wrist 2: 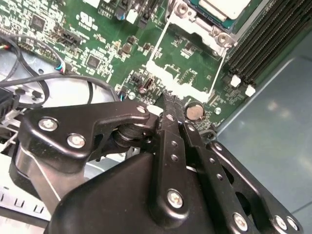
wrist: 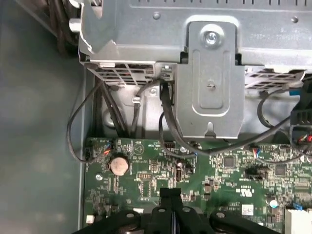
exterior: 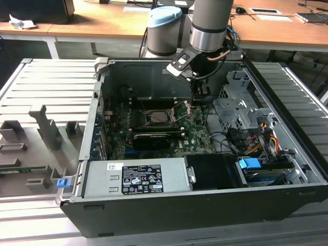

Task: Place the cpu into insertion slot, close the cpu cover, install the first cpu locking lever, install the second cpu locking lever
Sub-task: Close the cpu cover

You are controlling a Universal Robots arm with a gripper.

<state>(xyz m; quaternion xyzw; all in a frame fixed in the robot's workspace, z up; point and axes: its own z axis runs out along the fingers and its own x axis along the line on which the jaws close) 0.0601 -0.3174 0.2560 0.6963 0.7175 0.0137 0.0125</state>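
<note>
1. Gripper (exterior: 197, 100): reaches down inside the open case (exterior: 169, 215), over the board (exterior: 200, 136), on the exterior view's right of the slot (exterior: 148, 109). In both wrist views its fingers are pressed together, tips meeting over the green board (wrist 2: 97, 44).

2. Cpu (wrist 2: 224, 6): seated in the slot (wrist 2: 191, 18), silvery top up. It lies well beyond the fingertips and apart from them. In the exterior view it shows as a pale square (exterior: 160, 117) inside the socket rim.

3. Cover (wrist 2: 158, 70): open, not lying on the cpu. The frame is swung away from the slot towards the gripper (wrist 2: 169, 100), and board shows through its cut-out. Its free edge is just at the fingertips; whether they touch or nip it cannot be told.

4. Surroundings: a coin cell (wrist 2: 195, 111) sits just beside the tips and shows also in the first wrist view (wrist: 118, 165), near the gripper (wrist: 168, 191). Memory slots (wrist 2: 263, 39) run beside the socket. A metal bracket (wrist: 209, 87) with cables stands past the board's edge.
</note>
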